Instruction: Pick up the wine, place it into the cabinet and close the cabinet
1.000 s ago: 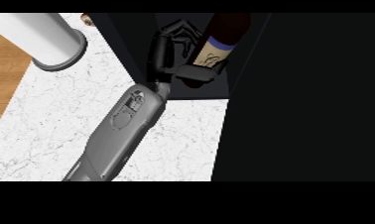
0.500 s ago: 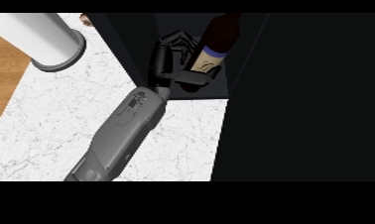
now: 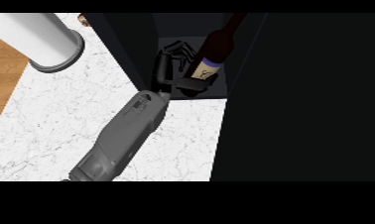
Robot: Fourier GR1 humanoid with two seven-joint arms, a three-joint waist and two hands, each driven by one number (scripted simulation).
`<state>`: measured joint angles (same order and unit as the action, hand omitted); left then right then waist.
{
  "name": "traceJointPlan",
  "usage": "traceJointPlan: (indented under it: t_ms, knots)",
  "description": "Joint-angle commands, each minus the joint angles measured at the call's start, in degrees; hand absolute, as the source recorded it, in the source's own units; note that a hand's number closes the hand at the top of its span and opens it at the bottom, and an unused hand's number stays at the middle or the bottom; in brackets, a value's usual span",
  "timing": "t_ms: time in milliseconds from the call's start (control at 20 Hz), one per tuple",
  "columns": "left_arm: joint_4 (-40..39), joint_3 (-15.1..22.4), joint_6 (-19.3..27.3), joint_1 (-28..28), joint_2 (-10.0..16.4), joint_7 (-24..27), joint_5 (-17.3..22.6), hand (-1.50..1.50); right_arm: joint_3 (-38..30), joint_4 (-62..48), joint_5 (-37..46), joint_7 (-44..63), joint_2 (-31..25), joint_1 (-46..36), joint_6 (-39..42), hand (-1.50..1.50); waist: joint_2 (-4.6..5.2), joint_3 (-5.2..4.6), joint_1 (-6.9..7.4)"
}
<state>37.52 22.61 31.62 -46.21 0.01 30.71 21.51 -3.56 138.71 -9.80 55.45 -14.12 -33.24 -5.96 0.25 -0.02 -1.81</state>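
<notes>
The wine bottle [image 3: 214, 52] is dark with a pale label near its lower part. It stands tilted inside the open dark cabinet [image 3: 139, 49], its neck leaning to the upper right. My left hand [image 3: 170, 67] reaches into the cabinet from the lower left. Its fingers curl against the bottle's left side and its thumb [image 3: 192, 87] lies across the bottle's base. The bottle's foot shows just below the thumb. My right hand does not show.
A white cylinder with a grey base [image 3: 44, 44] stands on the marble counter [image 3: 58, 119] at the upper left. A wooden strip [image 3: 9, 69] borders the counter's left edge. A large black cabinet face [image 3: 307, 99] fills the right side.
The bottle has sunk lower in the cabinet and leans more. My left hand came down with it, still curled on it.
</notes>
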Motion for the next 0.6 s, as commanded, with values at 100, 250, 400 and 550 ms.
traceJointPlan:
  t_ms: [100,250,400,550]
  knots:
    - [-7.61,-1.32,-0.97,-1.87,0.0,7.27,3.33,1.5,-1.03,4.08,-3.82,-1.54,0.27,4.02,1.84,-1.5,0.17,0.01,-0.16]
    - [-10.49,-4.59,-2.09,-5.33,-0.01,8.59,5.37,1.5,-1.0,0.59,-4.14,-0.97,0.29,0.3,0.97,-1.5,0.23,-0.02,-0.15]
    - [-13.26,-6.23,-3.82,-5.14,0.0,10.51,7.06,1.5,-0.74,4.61,-4.72,-1.11,1.07,4.97,1.65,-1.5,0.22,0.0,-0.4]
    - [-15.76,-8.79,-5.79,-8.41,-0.01,9.37,9.62,1.5,-1.38,2.02,-4.23,-0.08,0.39,0.54,0.63,-1.5,0.33,-0.02,-0.51]
